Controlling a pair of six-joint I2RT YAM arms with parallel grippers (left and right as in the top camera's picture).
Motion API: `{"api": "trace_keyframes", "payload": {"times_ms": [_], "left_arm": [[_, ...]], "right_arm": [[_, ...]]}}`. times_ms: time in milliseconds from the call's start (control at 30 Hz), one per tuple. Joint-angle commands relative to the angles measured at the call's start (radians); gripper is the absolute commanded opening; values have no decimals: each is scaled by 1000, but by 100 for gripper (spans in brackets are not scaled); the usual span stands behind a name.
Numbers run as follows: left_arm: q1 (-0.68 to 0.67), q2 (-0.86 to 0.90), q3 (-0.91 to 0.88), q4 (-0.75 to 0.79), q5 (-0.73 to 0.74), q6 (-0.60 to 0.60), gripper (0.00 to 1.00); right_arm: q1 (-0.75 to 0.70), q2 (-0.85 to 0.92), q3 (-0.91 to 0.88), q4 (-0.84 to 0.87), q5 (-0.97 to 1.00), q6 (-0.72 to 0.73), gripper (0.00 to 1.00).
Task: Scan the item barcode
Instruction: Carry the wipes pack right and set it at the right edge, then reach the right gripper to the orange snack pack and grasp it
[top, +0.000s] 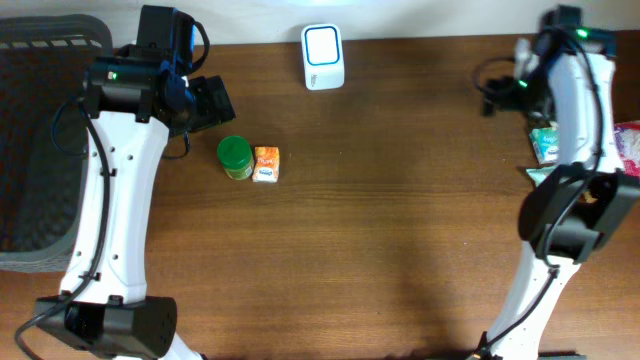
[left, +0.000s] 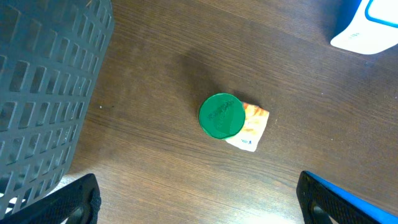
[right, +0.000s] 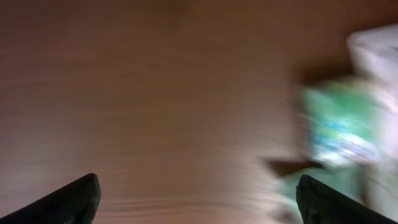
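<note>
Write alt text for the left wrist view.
A green-lidded jar stands on a brown table, against an orange packet. A grey basket fills the left side, a white scanner shows at top right, and the open left gripper frames the bottom corners.

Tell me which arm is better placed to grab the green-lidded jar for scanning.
Likely left. The left gripper hangs open close beside the green-lidded jar, which sits centred in its wrist view. The right gripper is far across the table, over the packets at the right edge.
</note>
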Motion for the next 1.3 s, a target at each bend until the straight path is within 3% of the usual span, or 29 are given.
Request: {"api": "trace_keyframes", "payload": {"times_ms": [0, 200, 300, 433, 567, 633, 967, 1033, 1167, 1267], "left_arm": [[6, -14, 9, 1, -8, 13, 99], [6, -14, 9, 1, -8, 13, 99], [6, -14, 9, 1, -8, 13, 99], [6, -14, 9, 1, -8, 13, 99], [6, -14, 9, 1, -8, 13, 99], [6, -14, 9, 1, -8, 13, 99], [6, -14, 9, 1, -8, 13, 99], [6, -14, 9, 1, -8, 13, 99], [6, -14, 9, 1, -8, 13, 99], [6, -14, 9, 1, -8, 13, 99]], "right_arm": [[126, -68, 52, 3, -259, 11, 99], [353, -63, 51, 41, -336, 11, 99], [455, -28, 35, 154, -337, 300, 99], [570, 50, 35, 248, -337, 469, 99], [638, 124, 35, 299, -337, 608, 64], [666, 172, 35, 321, -338, 686, 60], [766, 319, 35, 388, -330, 776, 56], [766, 342, 32, 392, -330, 789, 48], [762, 352, 32, 343, -330, 752, 4], [726, 308, 39, 247, -294, 645, 4]]}}
